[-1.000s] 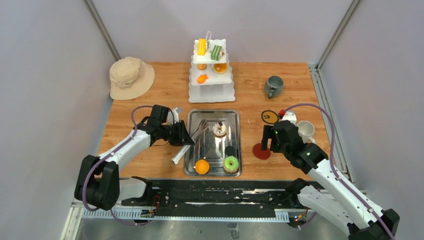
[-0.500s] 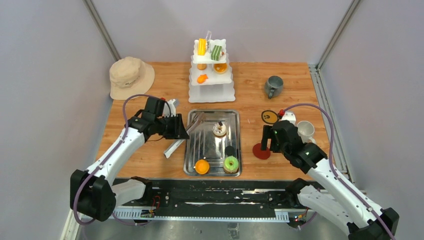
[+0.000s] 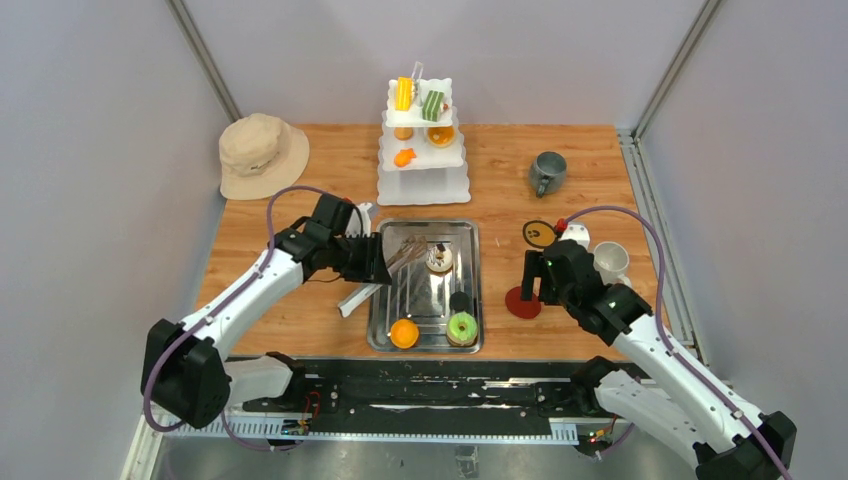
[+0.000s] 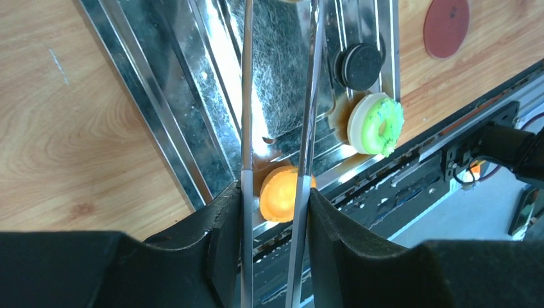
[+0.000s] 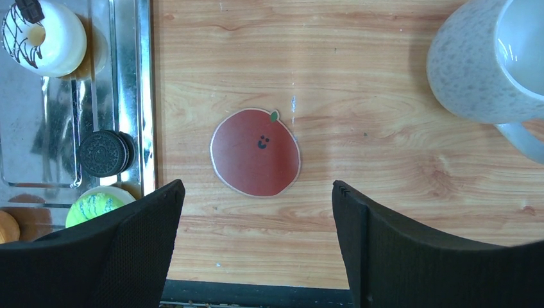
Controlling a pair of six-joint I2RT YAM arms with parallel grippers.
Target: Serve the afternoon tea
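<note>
My left gripper (image 3: 368, 262) is shut on a pair of metal tongs (image 3: 392, 262), whose two arms (image 4: 247, 96) run between its fingers (image 4: 221, 224). The tong tips reach over the steel tray (image 3: 376, 300), towards a white chocolate-drizzled donut (image 3: 439, 258). In the tray also lie a black cookie (image 4: 361, 65), a green donut (image 4: 377, 124) and an orange pastry (image 4: 281, 194). A white tiered stand (image 3: 423, 175) at the back holds several pastries. My right gripper (image 5: 256, 186) hangs open over a red coaster (image 5: 255, 152), with the white mug (image 5: 487, 61) to its right. The grey mug (image 3: 547, 172) stands farther back.
A beige bucket hat (image 3: 262, 154) lies at the back left. A yellow coaster (image 3: 540, 234) sits beside the white mug. The table's near edge and a black rail (image 3: 430, 395) run just below the tray.
My left gripper has swung right with the tongs, bringing their tips further over the tray, and the tong arms have spread a little. The right arm has not moved.
</note>
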